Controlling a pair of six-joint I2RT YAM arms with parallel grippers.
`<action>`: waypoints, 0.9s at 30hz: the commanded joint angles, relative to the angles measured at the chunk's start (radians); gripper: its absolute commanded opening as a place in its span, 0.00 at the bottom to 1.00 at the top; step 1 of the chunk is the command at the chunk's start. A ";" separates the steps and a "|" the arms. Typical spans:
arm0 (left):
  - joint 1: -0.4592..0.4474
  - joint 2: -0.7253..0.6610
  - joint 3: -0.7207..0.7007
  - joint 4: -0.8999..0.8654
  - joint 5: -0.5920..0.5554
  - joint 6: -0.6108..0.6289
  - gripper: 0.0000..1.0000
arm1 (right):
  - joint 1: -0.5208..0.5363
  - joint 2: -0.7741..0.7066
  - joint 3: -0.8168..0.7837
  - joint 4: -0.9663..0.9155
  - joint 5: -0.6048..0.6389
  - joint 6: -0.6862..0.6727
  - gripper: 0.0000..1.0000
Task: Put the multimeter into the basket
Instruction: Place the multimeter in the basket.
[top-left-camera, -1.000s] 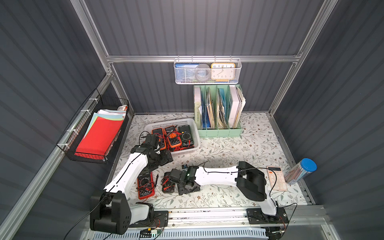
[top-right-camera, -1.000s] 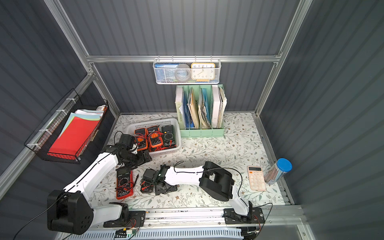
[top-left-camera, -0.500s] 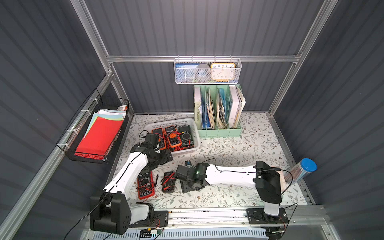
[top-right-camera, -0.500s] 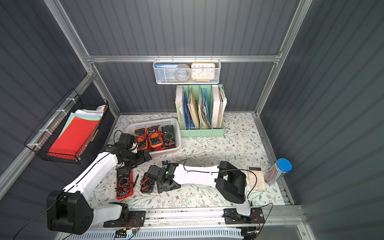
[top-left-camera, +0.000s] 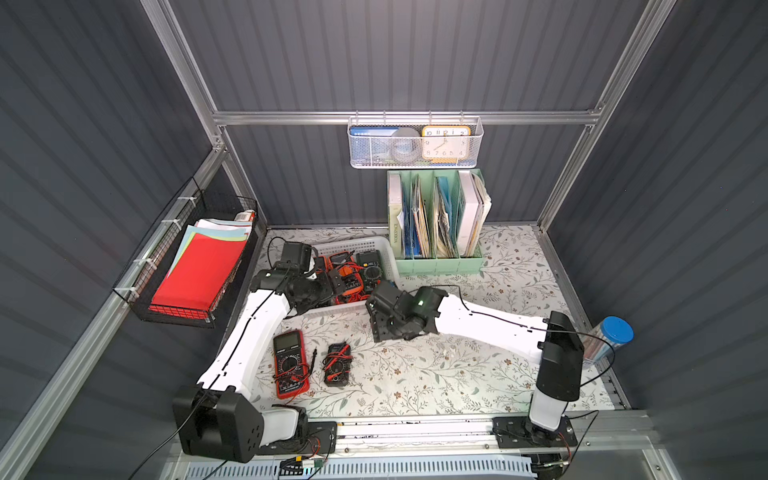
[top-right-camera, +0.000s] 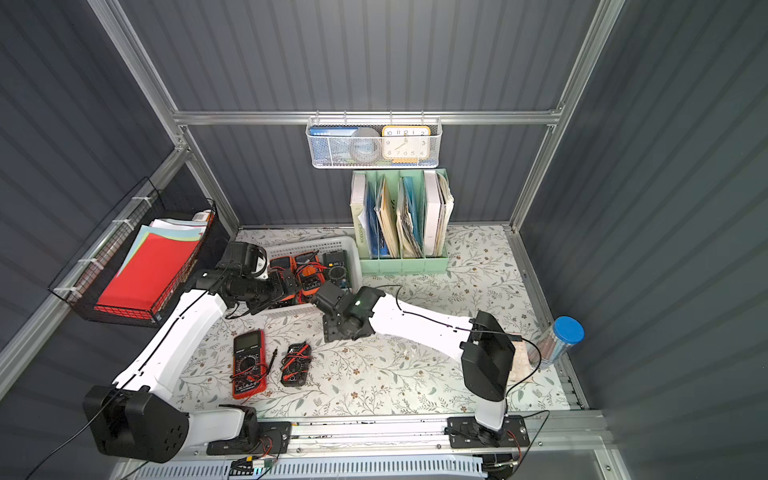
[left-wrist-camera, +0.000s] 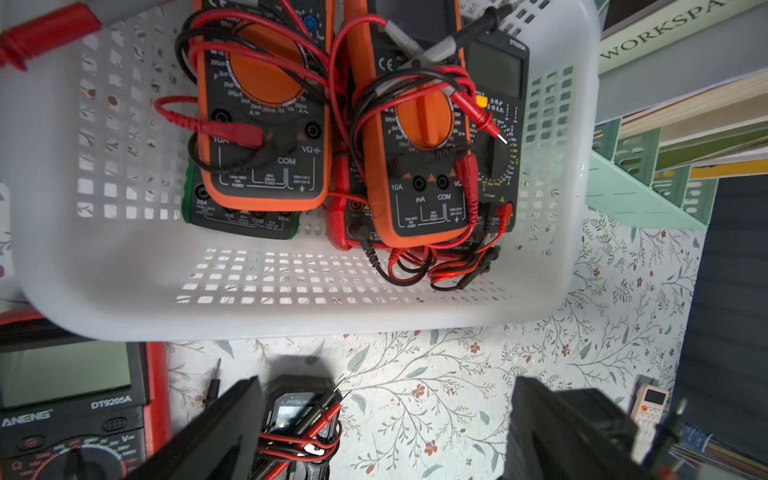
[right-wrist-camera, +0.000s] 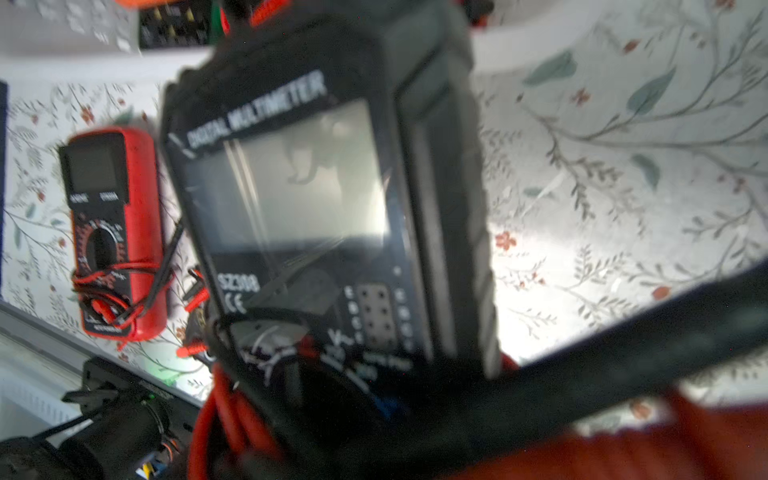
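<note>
My right gripper (right-wrist-camera: 374, 415) is shut on a black multimeter (right-wrist-camera: 324, 208) wrapped in red and black leads. In both top views it hangs above the table at the front right corner of the white perforated basket (top-left-camera: 353, 243) (top-right-camera: 307, 245). There the multimeter (top-left-camera: 379, 296) is mostly hidden by the right gripper (top-left-camera: 384, 306) (top-right-camera: 332, 300). The basket (left-wrist-camera: 291, 320) holds several orange, black and green meters. My left gripper (left-wrist-camera: 386, 436) (top-left-camera: 332, 284) stands open over the basket's front rim, nothing between its fingers (left-wrist-camera: 216, 428).
On the table in front of the basket lie a red multimeter (top-left-camera: 289, 363) (right-wrist-camera: 116, 232) and a small black one (top-left-camera: 337, 363) (left-wrist-camera: 299, 415). A green file rack (top-left-camera: 436, 262) stands right of the basket. A blue-capped tube (top-left-camera: 611, 340) stands at the right edge.
My right arm has carried the black multimeter up from the front middle of the table towards the basket's front right corner. The left arm has risen a little.
</note>
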 joint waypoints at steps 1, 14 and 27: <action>-0.002 0.013 0.020 -0.044 0.004 -0.014 0.99 | -0.049 0.036 0.089 0.010 0.037 -0.092 0.57; -0.002 -0.001 0.005 -0.046 -0.018 0.005 0.99 | -0.210 0.329 0.459 0.002 -0.021 -0.172 0.57; -0.002 0.002 -0.017 -0.016 -0.024 -0.014 0.99 | -0.259 0.550 0.676 -0.066 -0.091 -0.153 0.82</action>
